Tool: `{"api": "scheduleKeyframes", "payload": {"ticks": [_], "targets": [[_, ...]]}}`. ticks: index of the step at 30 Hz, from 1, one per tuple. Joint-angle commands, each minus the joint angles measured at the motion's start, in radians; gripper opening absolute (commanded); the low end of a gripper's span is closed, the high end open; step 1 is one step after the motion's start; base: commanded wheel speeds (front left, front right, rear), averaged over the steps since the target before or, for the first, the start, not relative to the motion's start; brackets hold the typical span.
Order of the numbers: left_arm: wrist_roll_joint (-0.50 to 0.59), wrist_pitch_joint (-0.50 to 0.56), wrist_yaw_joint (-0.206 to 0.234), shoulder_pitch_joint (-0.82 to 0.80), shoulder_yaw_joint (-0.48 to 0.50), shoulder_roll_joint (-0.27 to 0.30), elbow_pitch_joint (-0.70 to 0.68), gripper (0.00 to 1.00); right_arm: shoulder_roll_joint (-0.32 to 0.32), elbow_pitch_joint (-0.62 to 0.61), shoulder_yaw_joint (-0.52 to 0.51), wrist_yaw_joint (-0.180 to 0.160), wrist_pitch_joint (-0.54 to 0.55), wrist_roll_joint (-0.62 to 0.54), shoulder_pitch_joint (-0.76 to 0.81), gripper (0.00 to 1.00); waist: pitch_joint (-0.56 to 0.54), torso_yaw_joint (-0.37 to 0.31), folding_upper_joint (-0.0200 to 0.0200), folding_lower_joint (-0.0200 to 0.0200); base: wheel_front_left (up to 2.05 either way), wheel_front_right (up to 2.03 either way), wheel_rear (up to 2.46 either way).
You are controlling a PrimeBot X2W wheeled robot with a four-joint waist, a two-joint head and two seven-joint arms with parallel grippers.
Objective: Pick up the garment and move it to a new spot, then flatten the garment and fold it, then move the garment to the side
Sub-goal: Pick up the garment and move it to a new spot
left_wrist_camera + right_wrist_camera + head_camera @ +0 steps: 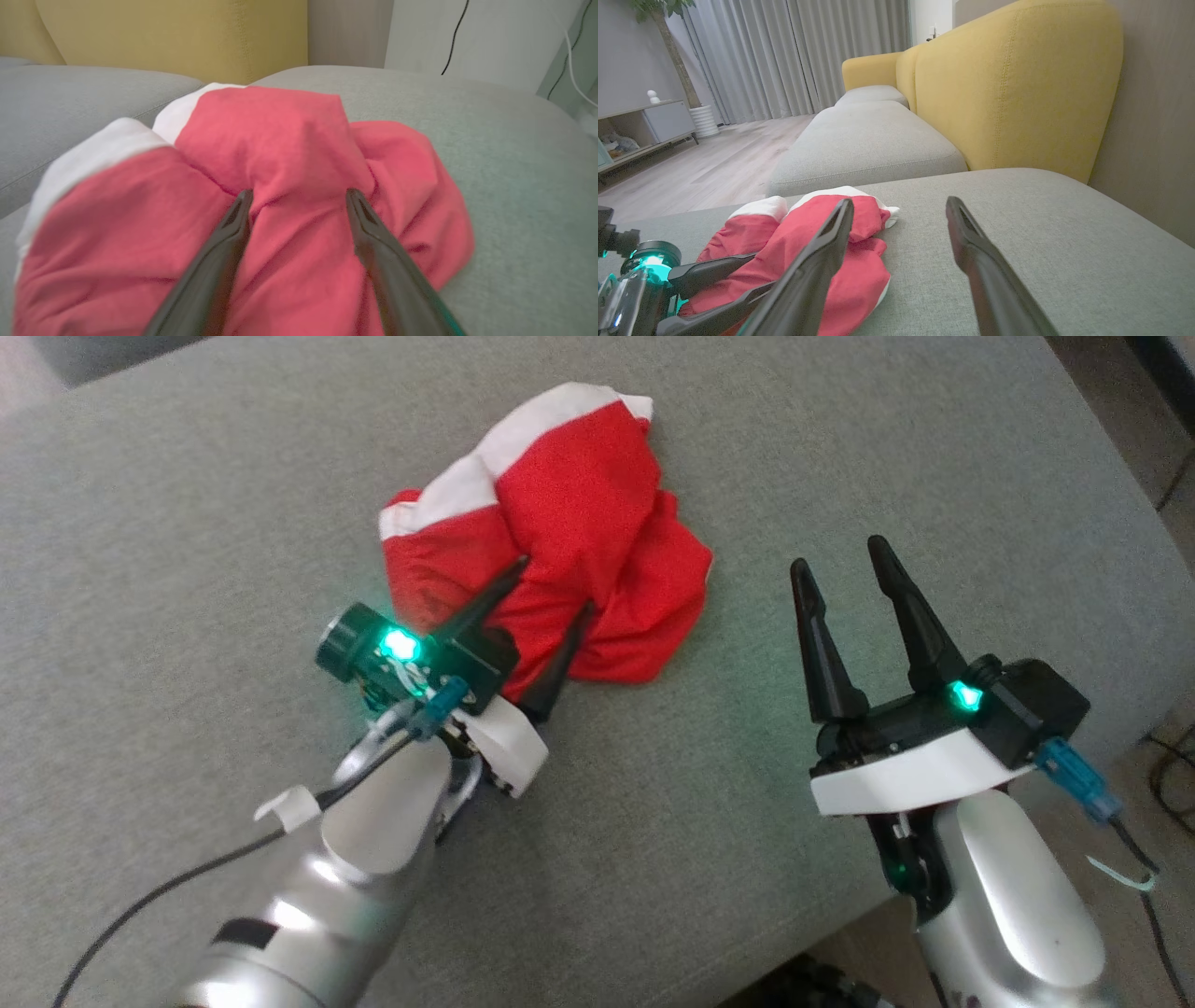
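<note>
The left gripper [555,583] comes in from the near left side of the grey seat cushion [187,523]. Its jaws are spread apart and grip nothing, with both fingertips resting on the near folds of the garment [569,495]. The garment, red with white bands, lies in a crumpled heap around the middle of the cushion, somewhat toward its far edge. To the right, above bare fabric by the cushion's near right edge, the right gripper [839,553] hangs released and empty, apart from the cloth. Judging by the heap, the flattening, the fold and the final shift to the side are all left to do. Whether this is already the new spot cannot be told. No brand, label or writing can be read.
</note>
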Motion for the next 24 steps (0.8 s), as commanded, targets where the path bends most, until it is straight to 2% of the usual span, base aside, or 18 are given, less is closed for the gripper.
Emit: {"api": "scheduleKeyframes", "payload": {"ticks": [1, 4, 7, 11, 16, 19, 24], "targets": [[-0.016, -0.012, -0.006, 0.003, 0.002, -0.008, -0.021, 1.00, 0.003, -0.027, 0.016, -0.001, -0.004, -0.008, 0.007, 1.00, -0.037, 0.032, 0.0000, -0.0001, 0.00, 0.00, 0.00], [-0.053, -0.020, 0.015, 0.036, 0.006, -0.010, -0.091, 1.00, 0.003, -0.021, 0.009, -0.001, -0.004, -0.025, 0.023, 1.00, -0.085, 0.072, 0.0000, -0.0001, 0.00, 0.00, 0.00], [-0.083, -0.020, 0.062, 0.118, 0.037, -0.011, -0.233, 1.00, 0.003, -0.010, -0.003, -0.001, -0.004, -0.042, 0.044, 1.00, -0.142, 0.122, 0.0000, -0.0001, 0.00, 0.00, 0.00], [-0.078, -0.021, 0.164, 0.295, 0.124, 0.016, -0.422, 1.00, 0.003, 0.015, -0.018, -0.001, -0.004, -0.063, 0.090, 1.00, -0.238, 0.191, 0.0000, -0.0001, 0.00, 0.00, 0.00], [-0.085, -0.021, 0.271, 0.577, 0.302, 0.037, -0.643, 1.00, 0.003, 0.042, -0.053, -0.001, -0.004, -0.075, 0.164, 1.00, -0.334, 0.278, 0.0000, -0.0001, 0.00, 0.00, 0.00], [-0.085, -0.021, 0.285, 0.705, 0.387, 0.027, -0.712, 1.00, 0.003, 0.052, -0.068, -0.001, -0.004, -0.080, 0.196, 1.00, -0.356, 0.326, 0.0000, -0.0001, 0.00, 0.00, 0.00], [-0.071, -0.021, 0.250, 0.795, 0.451, 0.004, -0.745, 1.00, 0.003, 0.060, -0.081, -0.001, -0.004, -0.086, 0.228, 1.00, -0.366, 0.386, 0.0000, -0.0001, 0.00, 0.00, 0.00]]}}
